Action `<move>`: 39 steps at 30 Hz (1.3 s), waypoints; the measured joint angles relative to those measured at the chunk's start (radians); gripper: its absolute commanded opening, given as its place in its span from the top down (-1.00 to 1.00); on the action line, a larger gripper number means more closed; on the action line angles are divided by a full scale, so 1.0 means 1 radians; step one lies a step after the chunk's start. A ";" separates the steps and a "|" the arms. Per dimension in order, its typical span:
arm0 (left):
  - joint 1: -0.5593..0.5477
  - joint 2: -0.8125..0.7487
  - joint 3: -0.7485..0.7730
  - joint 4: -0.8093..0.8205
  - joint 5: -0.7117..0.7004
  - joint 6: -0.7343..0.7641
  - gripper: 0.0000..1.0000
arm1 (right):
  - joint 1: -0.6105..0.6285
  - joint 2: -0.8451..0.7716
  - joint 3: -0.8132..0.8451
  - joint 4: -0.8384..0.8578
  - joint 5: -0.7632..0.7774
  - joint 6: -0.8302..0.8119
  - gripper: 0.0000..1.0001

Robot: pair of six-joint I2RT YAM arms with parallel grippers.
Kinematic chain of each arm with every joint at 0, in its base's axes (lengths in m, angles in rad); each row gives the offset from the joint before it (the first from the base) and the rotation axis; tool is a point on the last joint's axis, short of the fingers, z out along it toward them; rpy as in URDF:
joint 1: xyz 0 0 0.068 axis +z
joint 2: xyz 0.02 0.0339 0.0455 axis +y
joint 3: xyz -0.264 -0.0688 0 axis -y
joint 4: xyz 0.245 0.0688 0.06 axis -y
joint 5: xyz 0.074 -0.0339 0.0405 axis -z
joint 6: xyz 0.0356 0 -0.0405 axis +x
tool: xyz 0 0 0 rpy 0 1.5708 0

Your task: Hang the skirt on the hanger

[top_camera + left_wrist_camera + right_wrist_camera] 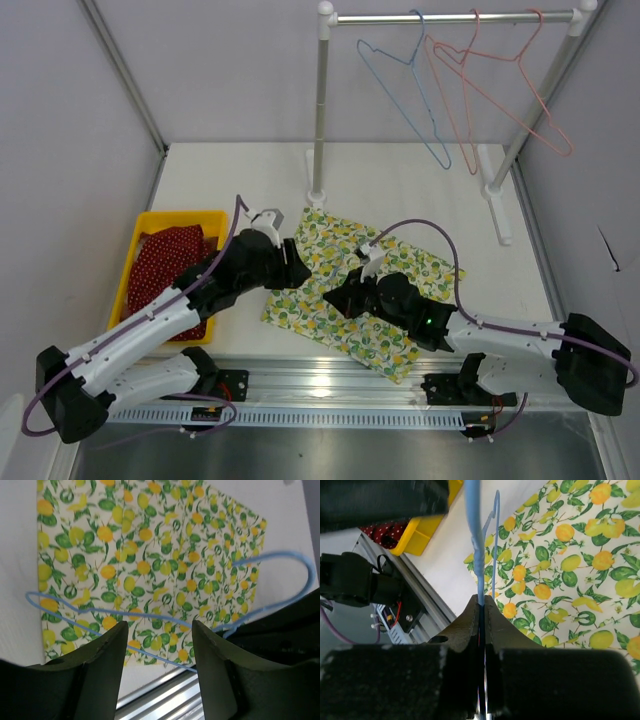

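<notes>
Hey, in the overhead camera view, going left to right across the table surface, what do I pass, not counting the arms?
Yellow bin holding a red dotted garment → lemon-print skirt lying flat → rack's right foot.

The left arm (150,325) comes up from its base at the near left and bends in toward the middle. Its wrist tips down. The left pincer (160,632) has its two fingers (107,645) wide apart, with nothing pinched between them. The right arm (500,340) lies low and stretches from the near right toward the left. The right pincer (482,607) has its fingers (465,625) pressed tight together on the thin wire of a blue hanger (474,535). The two pincers are near each other.
</notes>
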 measured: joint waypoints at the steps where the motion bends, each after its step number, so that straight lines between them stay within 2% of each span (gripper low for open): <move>1: -0.017 -0.011 -0.027 -0.003 -0.002 -0.018 -0.14 | 0.000 0.024 -0.020 0.046 0.000 0.015 1.00; 10: -0.166 -0.016 -0.166 -0.026 -0.118 -0.202 -0.11 | 0.003 0.198 -0.115 0.377 -0.018 0.160 1.00; 18: -0.179 -0.017 -0.185 -0.112 -0.214 -0.327 -0.11 | 0.006 0.277 -0.164 0.563 -0.087 0.272 1.00; 27: -0.180 0.002 -0.186 -0.240 -0.313 -0.445 -0.13 | 0.035 0.410 -0.228 0.700 -0.120 0.318 1.00; 39: -0.161 0.097 -0.249 -0.237 -0.364 -0.473 -0.13 | 0.037 0.509 -0.214 0.771 -0.115 0.316 1.00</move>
